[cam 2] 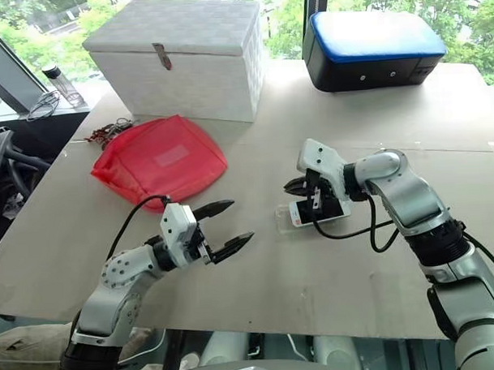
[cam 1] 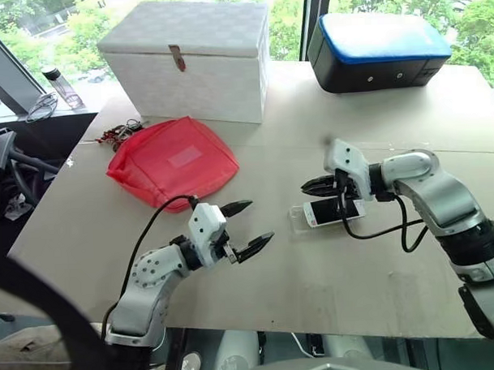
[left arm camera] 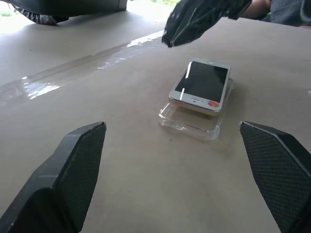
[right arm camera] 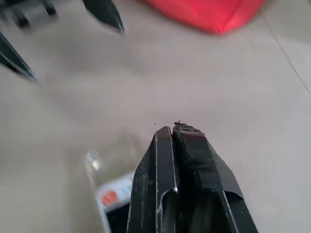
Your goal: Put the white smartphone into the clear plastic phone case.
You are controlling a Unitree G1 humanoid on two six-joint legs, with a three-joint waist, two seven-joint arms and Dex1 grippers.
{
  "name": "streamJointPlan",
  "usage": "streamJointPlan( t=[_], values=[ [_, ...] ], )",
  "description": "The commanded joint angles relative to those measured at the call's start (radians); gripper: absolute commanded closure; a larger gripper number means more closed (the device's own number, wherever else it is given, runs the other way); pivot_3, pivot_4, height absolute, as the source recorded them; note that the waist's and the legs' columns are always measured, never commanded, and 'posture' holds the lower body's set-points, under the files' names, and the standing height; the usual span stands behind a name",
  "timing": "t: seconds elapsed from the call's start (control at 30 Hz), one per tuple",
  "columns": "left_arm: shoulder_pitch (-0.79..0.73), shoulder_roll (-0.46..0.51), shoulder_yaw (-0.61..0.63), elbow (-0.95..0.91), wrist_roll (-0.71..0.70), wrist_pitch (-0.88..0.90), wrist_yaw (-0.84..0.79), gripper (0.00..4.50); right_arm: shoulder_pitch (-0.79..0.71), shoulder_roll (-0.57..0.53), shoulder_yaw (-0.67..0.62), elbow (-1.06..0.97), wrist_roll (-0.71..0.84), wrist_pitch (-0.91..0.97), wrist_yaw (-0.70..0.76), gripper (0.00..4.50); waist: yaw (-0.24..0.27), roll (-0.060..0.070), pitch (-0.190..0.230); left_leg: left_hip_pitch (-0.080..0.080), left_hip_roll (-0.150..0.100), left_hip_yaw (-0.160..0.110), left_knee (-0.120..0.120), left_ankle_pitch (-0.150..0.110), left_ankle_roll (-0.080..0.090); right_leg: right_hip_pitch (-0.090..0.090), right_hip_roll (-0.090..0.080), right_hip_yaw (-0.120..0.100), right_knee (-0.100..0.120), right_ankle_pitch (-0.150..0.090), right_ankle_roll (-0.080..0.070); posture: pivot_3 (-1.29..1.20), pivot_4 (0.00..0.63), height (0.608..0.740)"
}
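The right gripper [cam 2: 294, 184] is hovering just above the table [cam 1: 315, 280] with its two black fingers [right arm camera: 180, 184] pressed together and pinching nothing; it is pointing down and toward the robot's left, its tip hanging over the near end of the white smartphone [left arm camera: 200, 86]; the smartphone is lying screen up, dark glass showing, with a small red mark near its home-button end; it is resting on top of the clear plastic phone case [left arm camera: 192, 121], skewed and slid toward one end rather than seated inside the rim, so that a bare part of the case is sticking out beyond the phone on the robot's left; both are sitting on the table right of centre; a black cable [cam 1: 395, 228] is looping from the right wrist onto the table beside them; the left gripper [cam 1: 250, 228] is hanging level over the near part of the table, well apart from the phone, its fingers [left arm camera: 73, 165] spread wide and holding nothing, aimed toward the phone and case; farther left a red mesh pouch [cam 1: 173, 161] is lying flat; behind it a white box with a brown clasp [cam 1: 190, 57] is standing at the table's far edge; to the right of that a black case with a blue top [cam 1: 376, 46] is sitting by the window
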Motion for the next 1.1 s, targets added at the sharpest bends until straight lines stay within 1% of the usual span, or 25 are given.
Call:
streamJointPlan(
  t=[0.03, 0.27, 0.37, 0.57, 0.7, 0.8, 0.9, 1.0, 1.1],
  values=[
    [-0.005, 0.005, 0.005, -0.037, -0.018, -0.002, -0.002, 0.0, -0.065, -0.013, 0.043, 0.117, -0.083, -0.156, 0.034, 4.44, -0.003, 0.0, 0.0, 0.0, 0.0, 0.0, 0.0, 0.0, 0.0, 0.0, 0.0, 0.0, 0.0, 0.0, 0.0, 0.0, 0.15, 0.74],
    [0.018, 0.009, 0.01, -0.063, -0.018, 0.002, 0.01, 0.0, -0.119, 0.002, 0.081, 0.276, -0.147, -0.324, 0.115, 4.44, -0.002, 0.0, 0.0, 0.0, 0.001, 0.0, 0.0, 0.0, 0.0, -0.001, 0.002, 0.0, 0.0, 0.0, 0.0, 0.0, 0.15, 0.74],
    [0.031, 0.007, 0.01, -0.073, -0.016, 0.001, 0.018, 0.0, -0.129, 0.009, 0.081, 0.314, -0.154, -0.364, 0.152, 4.44, -0.001, 0.0, 0.0, 0.0, 0.001, 0.001, 0.0, 0.0, 0.0, -0.001, 0.001, 0.001, 0.0, 0.0, 0.0, 0.0, 0.15, 0.74],
    [0.043, 0.009, 0.013, -0.069, -0.015, -0.009, 0.021, 0.0, -0.124, 0.003, 0.072, 0.313, -0.159, -0.382, 0.209, 4.44, 0.0, 0.0, 0.0, 0.0, 0.001, 0.0, 0.0, 0.0, 0.0, -0.001, 0.001, 0.001, 0.0, 0.0, 0.0, 0.0, 0.15, 0.74],
    [0.042, 0.005, 0.011, -0.06, -0.013, -0.016, 0.02, 0.0, -0.118, 0.003, 0.053, 0.305, -0.163, -0.386, 0.193, 4.44, 0.0, 0.0, 0.0, 0.0, 0.001, 0.0, 0.0, 0.0, 0.0, -0.001, 0.001, 0.001, 0.0, 0.0, 0.0, 0.0, 0.15, 0.74],
    [0.039, 0.005, 0.012, -0.056, -0.015, -0.018, 0.018, 0.0, -0.125, 0.008, 0.007, 0.271, -0.124, -0.343, 0.178, 4.44, 0.0, 0.0, 0.0, 0.0, 0.001, 0.001, 0.0, 0.0, 0.0, -0.001, 0.001, 0.001, 0.0, 0.0, 0.0, 0.0, 0.15, 0.74],
    [0.042, 0.007, 0.016, -0.057, -0.025, -0.02, 0.008, 0.0, -0.114, 0.002, -0.054, 0.17, -0.037, -0.221, 0.199, 4.44, 0.0, 0.001, 0.001, 0.0, 0.001, 0.0, 0.0, 0.0, 0.0, -0.001, 0.001, 0.001, 0.0, 0.0, 0.0, 0.0, 0.15, 0.74],
    [0.043, 0.014, 0.02, -0.061, -0.038, -0.019, -0.008, 0.0, -0.056, -0.041, -0.099, 0.012, 0.051, -0.081, 0.226, 4.44, 0.002, 0.001, 0.001, 0.0, 0.001, 0.0, -0.001, 0.0, 0.0, -0.001, 0.001, 0.0, 0.0, 0.0, 0.0, 0.0, 0.15, 0.74],
    [0.045, 0.029, 0.028, -0.07, -0.06, -0.009, -0.032, 0.0, 0.023, -0.075, -0.112, -0.093, 0.079, -0.006, 0.2, 4.44, 0.005, 0.001, 0.001, 0.0, 0.001, -0.001, -0.001, 0.0, 0.0, 0.0, 0.0, -0.001, 0.0, 0.0, 0.0, 0.0, 0.15, 0.74]
  ],
)
